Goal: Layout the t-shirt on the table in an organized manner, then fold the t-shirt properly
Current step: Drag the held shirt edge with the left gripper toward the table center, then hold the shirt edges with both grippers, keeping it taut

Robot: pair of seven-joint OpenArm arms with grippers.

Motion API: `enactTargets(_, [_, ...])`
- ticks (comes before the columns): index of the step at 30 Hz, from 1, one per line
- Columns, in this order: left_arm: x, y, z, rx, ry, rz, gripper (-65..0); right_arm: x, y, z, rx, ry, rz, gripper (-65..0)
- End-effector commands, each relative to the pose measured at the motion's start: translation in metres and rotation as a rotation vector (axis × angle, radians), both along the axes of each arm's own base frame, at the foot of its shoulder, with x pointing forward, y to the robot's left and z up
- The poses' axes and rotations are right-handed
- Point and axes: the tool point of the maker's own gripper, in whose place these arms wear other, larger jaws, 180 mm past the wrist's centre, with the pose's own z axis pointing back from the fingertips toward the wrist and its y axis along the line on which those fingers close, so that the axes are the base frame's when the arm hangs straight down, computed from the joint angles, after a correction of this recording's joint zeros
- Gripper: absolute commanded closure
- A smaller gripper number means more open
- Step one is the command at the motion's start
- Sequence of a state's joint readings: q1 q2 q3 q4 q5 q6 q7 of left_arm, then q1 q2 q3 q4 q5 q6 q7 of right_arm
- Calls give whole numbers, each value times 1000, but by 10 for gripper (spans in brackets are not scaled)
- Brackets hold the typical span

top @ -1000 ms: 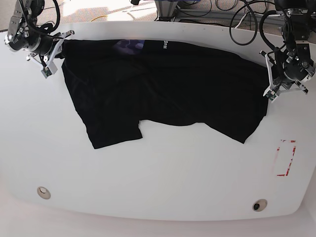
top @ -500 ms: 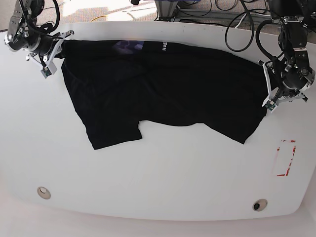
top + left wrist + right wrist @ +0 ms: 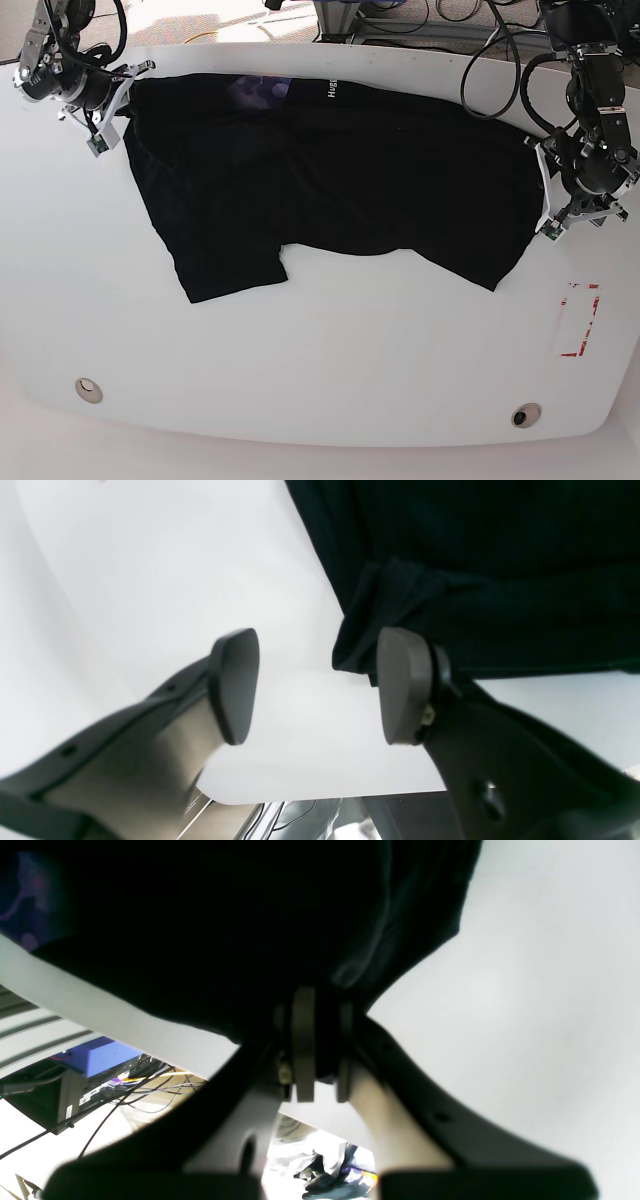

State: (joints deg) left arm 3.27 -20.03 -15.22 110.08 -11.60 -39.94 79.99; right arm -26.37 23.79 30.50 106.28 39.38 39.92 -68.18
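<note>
Cloth of the black t-shirt [image 3: 330,180] lies rumpled, right gripper [image 3: 315,1040] clamping its corner, left gripper [image 3: 315,685] apart.

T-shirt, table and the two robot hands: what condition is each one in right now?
t-shirt: folded in half on the table, rumpled, one corner pinched by the right hand.
table: white top, shirt lying across its far half.
left hand: open, fingers apart, holding nothing, at the shirt's edge.
right hand: shut on the t-shirt's corner.
red tape rectangle: stuck flat, uncovered.
</note>
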Motion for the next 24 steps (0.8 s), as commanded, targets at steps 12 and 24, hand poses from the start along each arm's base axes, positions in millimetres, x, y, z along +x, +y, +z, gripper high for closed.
enactTargets(12, [-13,15,-23,-6,78,32,-357,10,-3,9,-6,-38,7,-40])
enactTargets(24, [-15,14,-45,-67,108,46,-351,10,-3,9,-6,-38,7,-40])
